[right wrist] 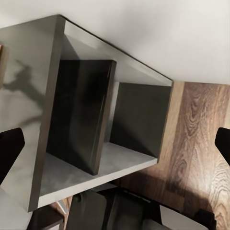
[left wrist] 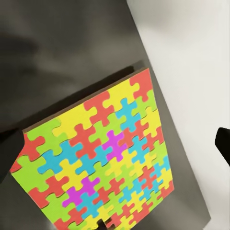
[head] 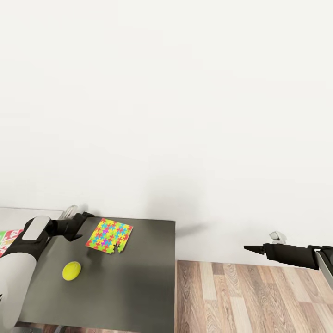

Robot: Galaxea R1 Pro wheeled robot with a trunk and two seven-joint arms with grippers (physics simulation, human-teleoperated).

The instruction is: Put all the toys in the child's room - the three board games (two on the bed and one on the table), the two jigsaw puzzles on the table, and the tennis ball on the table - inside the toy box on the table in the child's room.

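Jigsaw puzzle [head: 109, 236] lies flat on the dark worktop [head: 138, 286], at about 3 o'clock from the left claw [head: 78, 222] and just beside it; tennis ball [head: 71, 271] sits near, toward 6 o'clock. That claw stands wide, holding nothing. Right claw [head: 252, 249] hangs well apart over the floor [head: 249, 300], also spread; the left arm looks better placed.

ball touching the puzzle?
Apart. The head view shows bare dark table between the ball and the puzzle.
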